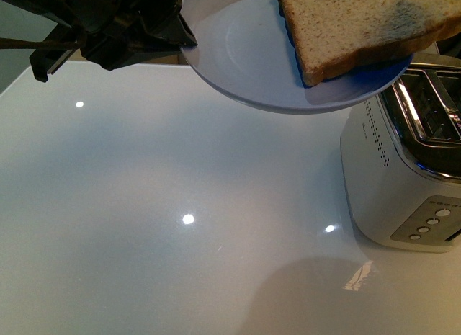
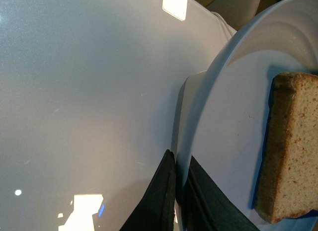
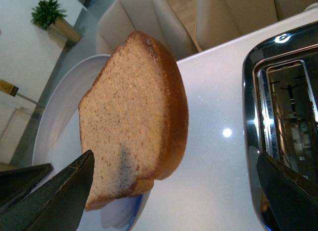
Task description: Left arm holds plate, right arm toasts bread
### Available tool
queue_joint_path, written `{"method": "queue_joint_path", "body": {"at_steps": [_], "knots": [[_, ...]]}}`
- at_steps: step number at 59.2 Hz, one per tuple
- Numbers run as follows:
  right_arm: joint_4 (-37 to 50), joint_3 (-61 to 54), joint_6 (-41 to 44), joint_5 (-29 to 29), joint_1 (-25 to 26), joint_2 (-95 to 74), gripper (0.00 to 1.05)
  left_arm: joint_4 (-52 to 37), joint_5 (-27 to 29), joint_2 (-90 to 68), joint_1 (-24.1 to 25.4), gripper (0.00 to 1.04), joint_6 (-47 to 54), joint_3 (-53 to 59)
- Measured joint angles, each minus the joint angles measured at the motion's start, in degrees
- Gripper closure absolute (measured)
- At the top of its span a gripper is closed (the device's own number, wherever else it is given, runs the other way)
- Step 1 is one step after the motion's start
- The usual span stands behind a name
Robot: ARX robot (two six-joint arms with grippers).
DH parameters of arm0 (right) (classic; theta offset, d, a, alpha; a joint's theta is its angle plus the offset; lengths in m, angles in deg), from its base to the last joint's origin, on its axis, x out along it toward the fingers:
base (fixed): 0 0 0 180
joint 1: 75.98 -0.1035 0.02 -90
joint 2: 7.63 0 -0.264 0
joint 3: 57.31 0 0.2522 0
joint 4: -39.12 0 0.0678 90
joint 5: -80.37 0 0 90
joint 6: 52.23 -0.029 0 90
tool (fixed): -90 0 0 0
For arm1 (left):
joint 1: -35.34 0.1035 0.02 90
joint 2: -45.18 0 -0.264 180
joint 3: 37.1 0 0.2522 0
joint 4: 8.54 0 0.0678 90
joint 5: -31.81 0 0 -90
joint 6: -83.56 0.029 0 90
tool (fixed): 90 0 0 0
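Bread lies on the plate, overhanging its 3 o'clock rim above the toaster. Left gripper clenches the plate's 9 o'clock rim over the bench; right gripper is spread wide, released.

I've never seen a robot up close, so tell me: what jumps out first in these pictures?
A slice of brown bread lies on a pale blue-grey plate held in mid-air above the glossy white table. The left gripper is clamped on the plate's rim at the upper left of the front view. Just below the plate, to the right, stands a white toaster with a chrome top.
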Motion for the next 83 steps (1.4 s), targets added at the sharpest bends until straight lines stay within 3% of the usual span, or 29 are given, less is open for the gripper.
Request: {"method": "queue_joint_path", "body": {"at_steps": [11,14,26,44,58,73,83], "knots": [[1.16,4.0,-0.66,1.03,-1.55,-5.95,0.1,0.0,-0.02,0.0,-0.02,1.02,0.0,0.0],[1.25,5.01,-0.72,1.29,-2.08,-7.34,0.23,0.0,-0.02,0.0,-0.02,1.02,0.0,0.0],[1.88,6.1,-0.9,1.49,-3.39,-8.61,0.55,0.0,0.04,0.0,0.0,1.02,0.0,0.0],[1.66,6.36,0.76,1.53,-3.85,-3.96,0.98,0.0,0.09,0.0,0.0,1.02,-0.02,0.0],[-0.83,7.32,3.41,2.16,-1.22,3.87,1.01,0.0,-0.13,0.04,0.0,1.02,-0.04,0.0],[-4.24,10.99,15.5,15.58,3.41,7.08,1.01,0.0,-0.13,0.04,0.0,1.02,-0.04,0.0],[-2.01,10.45,22.45,21.62,3.08,4.48,1.01,0.0,-0.15,0.04,0.0,1.02,-0.04,0.0]]}}
